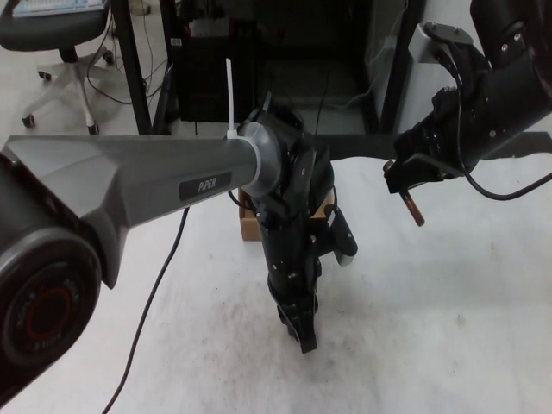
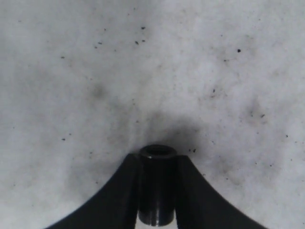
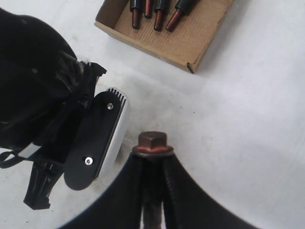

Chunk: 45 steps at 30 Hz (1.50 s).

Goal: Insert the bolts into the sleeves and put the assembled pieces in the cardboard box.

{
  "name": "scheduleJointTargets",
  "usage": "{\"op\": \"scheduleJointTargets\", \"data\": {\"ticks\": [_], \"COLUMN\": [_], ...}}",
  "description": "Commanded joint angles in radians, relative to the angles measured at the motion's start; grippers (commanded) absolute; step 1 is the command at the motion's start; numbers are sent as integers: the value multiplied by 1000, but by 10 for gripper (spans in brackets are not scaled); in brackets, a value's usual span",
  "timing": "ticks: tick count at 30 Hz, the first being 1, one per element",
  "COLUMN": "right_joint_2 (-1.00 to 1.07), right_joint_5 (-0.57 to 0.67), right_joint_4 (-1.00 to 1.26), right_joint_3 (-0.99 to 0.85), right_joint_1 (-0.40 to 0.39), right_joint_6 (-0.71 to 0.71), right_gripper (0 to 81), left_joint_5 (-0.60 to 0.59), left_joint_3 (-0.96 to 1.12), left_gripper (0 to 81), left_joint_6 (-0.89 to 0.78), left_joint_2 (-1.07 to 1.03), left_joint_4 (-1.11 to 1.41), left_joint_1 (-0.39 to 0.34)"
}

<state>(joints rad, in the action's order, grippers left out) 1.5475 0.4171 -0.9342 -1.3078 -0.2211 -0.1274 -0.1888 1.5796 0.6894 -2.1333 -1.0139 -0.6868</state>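
Since both halves are already in hand, this step is all alignment. The left claw [image 2: 158, 164] is pinching the black sleeve [image 2: 157, 195] partway along its body. Its open bore faces away from the wrist, close over the tabletop [image 2: 214, 71].

The right claw [image 3: 152, 160] is pressed onto the bolt [image 3: 152, 143], hex head at the fingertips and shank running back between the fingers. It's held up off to the right, well apart from the sleeve. I can't tell how much thread is free at the other end.

My read on doing it well:
- Lift and tilt the sleeve first; the bore is too near the tabletop to get at.
- Get the two axes collinear before closing the gap, then feed slowly.
- Keep the sleeve grip firm so it doesn't slide back under the push.
- Watch wrist clearance; the arms will crowd each other.
- Seating reference: the finished pieces [image 3: 159, 12] in the cardboard box [image 3: 200, 36] show thread poking out of the sleeve.
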Motion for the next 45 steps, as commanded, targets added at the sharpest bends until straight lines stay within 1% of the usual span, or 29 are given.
{"op": "scheduleJointTargets", "data": {"ticks": [1, 7, 10, 11, 14, 15, 16, 18, 22, 25, 28, 29, 31, 33, 34, 36, 39, 41, 43, 45], "right_joint_2": [-14, -14, -14, -14, -14, -14, -14, -14, -30, -62, -94, -102, -121, -135, -141, -147, -151, -151, -151, -151], "right_joint_5": [12, 12, 12, 12, 5, 5, 5, 5, 9, 14, 66, 97, 151, 199, 241, 328, 431, 465, 479, 480], "right_joint_4": [-4, -4, -4, -4, -6, -3, 1, 14, 77, 173, 310, 370, 500, 612, 671, 762, 847, 864, 865, 865], "right_joint_3": [1, 1, 1, 1, 1, 1, 1, 1, 1, 1, 1, 1, 1, 1, 1, 1, 1, 1, 1, 1], "right_joint_1": [3, 3, 3, 3, 5, 7, 11, 15, 15, 13, 21, 23, 23, 23, 20, 8, -22, -53, -90, -140], "right_joint_6": [4, 4, 4, 4, 31, 57, 78, 104, 116, 170, 268, 313, 407, 476, 505, 539, 547, 547, 547, 534], "right_gripper": [8, 8, 8, 8, 8, 8, 8, 8, 8, 8, 8, 8, 8, 8, 8, 8, 8, 8, 8, 8], "left_joint_5": [23, 23, 55, 79, 295, 341, 352, 339, 261, 226, 199, 176, 92, -34, -88, -243, -429, -535, -629, -681], "left_joint_3": [-6, -6, -6, -6, -6, -6, -6, -6, -6, -28, -129, -178, -283, -422, -497, -630, -816, -894, -950, -977], "left_gripper": [0, 0, 0, 2, 2, 2, 2, 2, 2, 2, 2, 2, 2, 2, 2, 2, 2, 2, 2, 2], "left_joint_6": [25, 26, -16, -38, -208, -251, -310, -395, -529, -570, -570, -583, -633, -713, -748, -829, -993, -1045, -1048, -1048], "left_joint_2": [5, 5, 5, 8, 28, 42, 61, 102, 214, 315, 433, 482, 580, 700, 764, 891, 1035, 1101, 1137, 1150], "left_joint_4": [-10, -18, -18, -15, 59, 84, 124, 181, 256, 294, 376, 405, 472, 590, 676, 866, 1232, 1409, 1517, 1539], "left_joint_1": [0, 0, 0, 0, 0, 4, 9, 19, 39, 56, 80, 93, 121, 158, 178, 212, 268, 290, 306, 316]}}
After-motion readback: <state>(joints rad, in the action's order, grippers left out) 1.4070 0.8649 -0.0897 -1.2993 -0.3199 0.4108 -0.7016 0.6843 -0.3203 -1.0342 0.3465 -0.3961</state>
